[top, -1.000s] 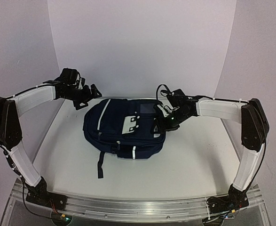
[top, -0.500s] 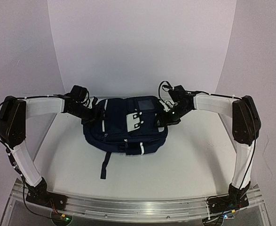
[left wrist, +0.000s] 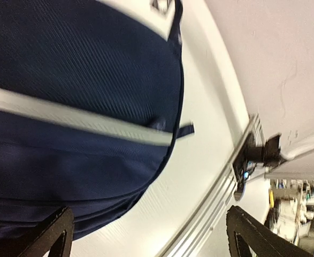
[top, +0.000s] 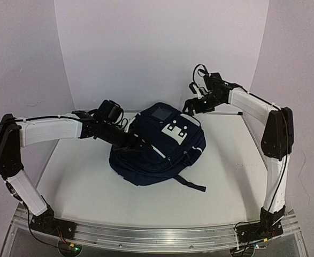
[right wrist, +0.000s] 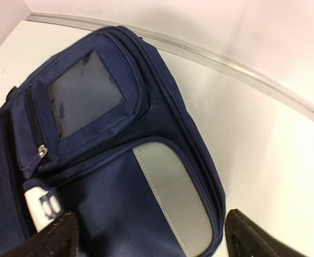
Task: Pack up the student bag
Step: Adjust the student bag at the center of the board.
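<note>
**Swinging round: student bag turned on the counter, right claw lifted off**

The left claw [left wrist: 148, 226] stands with its fingers spread wide and grips nothing. Its far finger [left wrist: 54, 235] hangs over the navy cloth, and the bag's lower edge runs between the two tips. A second ago this claw was raised off the far-left corner, close to the bag. Now the arm reaches in low and the claw sits at the bag's left flank. Whether it presses on the fabric cannot be told.

The right claw [right wrist: 151, 226] is also spread wide and has hold of nothing. A second ago it was down at the bag's right side. It is now raised above the back-right corner, apart from the bag, and looks down on a top pocket with a clear window [right wrist: 84, 93] and a grey panel [right wrist: 173, 193].

The student bag [top: 157, 155] lies on the white counter [top: 82, 176], near the middle. It has shifted to the right and turned since the earlier frame. Its white patch [top: 175, 131] now sits toward the far right, and the windowed pocket points to the back wall. The dark strap [top: 191, 183], which before trailed off the front left, now trails to the front right.
</note>
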Available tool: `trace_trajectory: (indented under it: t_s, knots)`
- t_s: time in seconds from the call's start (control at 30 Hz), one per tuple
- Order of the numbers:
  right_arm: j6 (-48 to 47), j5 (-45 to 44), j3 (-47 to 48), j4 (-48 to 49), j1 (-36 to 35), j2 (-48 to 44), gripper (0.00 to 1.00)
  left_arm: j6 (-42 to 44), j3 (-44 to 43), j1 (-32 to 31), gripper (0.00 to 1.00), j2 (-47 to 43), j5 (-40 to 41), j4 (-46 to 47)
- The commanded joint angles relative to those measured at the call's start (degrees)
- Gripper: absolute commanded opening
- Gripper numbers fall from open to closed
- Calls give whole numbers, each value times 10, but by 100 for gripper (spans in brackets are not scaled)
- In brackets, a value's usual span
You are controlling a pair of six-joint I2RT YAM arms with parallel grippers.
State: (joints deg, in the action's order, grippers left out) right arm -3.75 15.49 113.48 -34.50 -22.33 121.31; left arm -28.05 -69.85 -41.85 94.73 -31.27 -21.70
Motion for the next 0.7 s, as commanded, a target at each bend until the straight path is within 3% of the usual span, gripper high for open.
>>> trace_trajectory:
  t_s: [0.0,0.13,0.23,0.43,0.53,0.67]
  knots:
    - [21,18,-63,-11,12,-116,98,-9,-61,78,100,-50,51,-4]
    - [64,91,-178,-11,12,-169,98,-33,-80,174,100,-31,57,-8]
    - [66,177,-260,-6,12,-204,98,-15,-121,207,100,16,75,-26]
    - [86,261,-394,42,11,-230,98,14,-202,212,100,138,43,-58]
    - [82,267,-415,48,12,-216,98,8,-174,202,100,158,-8,-26]
    - [76,275,-402,50,12,-179,98,16,-98,153,100,128,-10,28]
